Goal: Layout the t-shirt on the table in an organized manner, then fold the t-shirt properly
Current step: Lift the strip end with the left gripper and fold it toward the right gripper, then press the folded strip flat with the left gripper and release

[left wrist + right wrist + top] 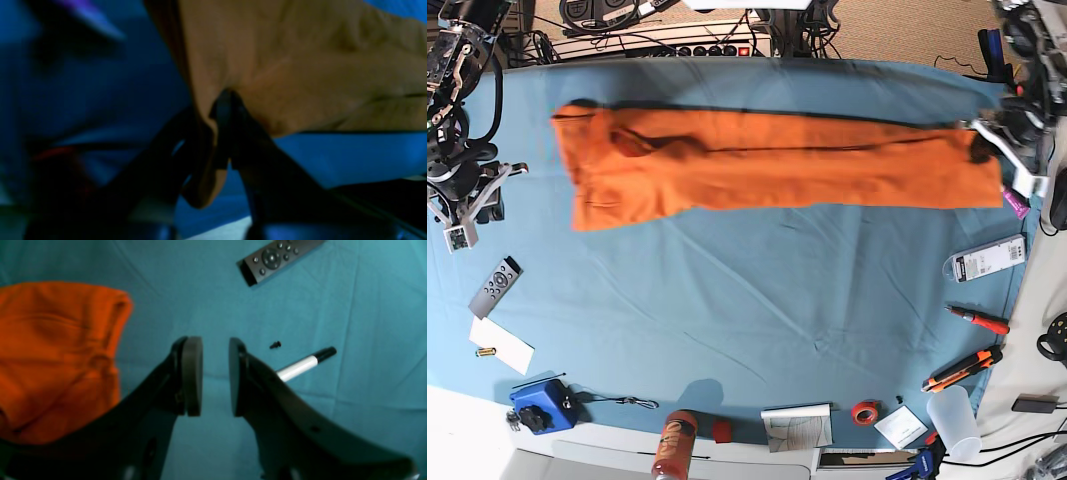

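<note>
The orange t-shirt [767, 165] lies stretched in a long band across the far half of the teal table [727, 330]. At the band's right end my left gripper [980, 146] holds the shirt's edge. The left wrist view shows that left gripper [222, 133] shut on a pinch of the t-shirt [300, 66], lifted a little above the cloth. My right arm [467, 190] stands off the shirt's left end. In its wrist view the right gripper [215, 376] hangs open over bare table [367, 323], with nothing between its pads and the t-shirt [56, 356] to its left.
A remote [277, 258] [495, 285], a marker [305, 365] and a small black screw [275, 345] lie near the right gripper. A blue box [545, 403], orange bottle [672, 445], tape roll [863, 412], plastic cup [954, 420] and hand tools [962, 370] line the near and right edges.
</note>
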Robot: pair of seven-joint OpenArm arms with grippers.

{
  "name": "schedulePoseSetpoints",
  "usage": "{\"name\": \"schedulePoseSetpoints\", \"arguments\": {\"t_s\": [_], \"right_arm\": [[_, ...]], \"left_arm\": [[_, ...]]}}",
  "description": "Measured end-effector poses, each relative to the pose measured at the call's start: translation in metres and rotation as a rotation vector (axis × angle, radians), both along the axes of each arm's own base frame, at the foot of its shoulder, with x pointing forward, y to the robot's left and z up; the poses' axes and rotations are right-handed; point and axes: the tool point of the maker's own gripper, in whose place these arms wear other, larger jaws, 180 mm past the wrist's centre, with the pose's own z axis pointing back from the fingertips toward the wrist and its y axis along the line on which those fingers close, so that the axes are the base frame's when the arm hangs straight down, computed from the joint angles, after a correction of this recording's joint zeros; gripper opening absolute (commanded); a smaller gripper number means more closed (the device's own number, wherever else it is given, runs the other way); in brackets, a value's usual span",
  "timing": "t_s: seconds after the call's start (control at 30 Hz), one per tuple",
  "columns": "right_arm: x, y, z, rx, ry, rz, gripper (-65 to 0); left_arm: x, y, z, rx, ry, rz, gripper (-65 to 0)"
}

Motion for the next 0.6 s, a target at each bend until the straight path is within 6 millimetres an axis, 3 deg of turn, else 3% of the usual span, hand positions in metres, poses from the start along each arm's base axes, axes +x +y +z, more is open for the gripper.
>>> {"name": "schedulePoseSetpoints", "arguments": {"t_s": [0.1,0.33,0.47,0.6], "right_arm": [[0.002,0.004,-0.002,0.021,-0.01,-0.004,-50.6],[0.005,0.023,-0.012,0.104,-0.043,-0.014,-50.6],[0.005,0.029,-0.017,0.131,-0.044,-0.019,-50.6],[0.004,0.031,-0.019,0.139,-0.043,-0.022,-50.6]], "left_arm": [[0.003,-0.002,0.007,-0.022,-0.014,-0.024,-65.0],[-0.003,-0.048,0.044,-0.062,-0.128,-0.237,-65.0],[-0.023,-0.094,0.063,-0.001,-0.157,-0.423,-65.0],[-0.021,-0.134,0.069,0.021,-0.206,-0.488,-65.0]]}}
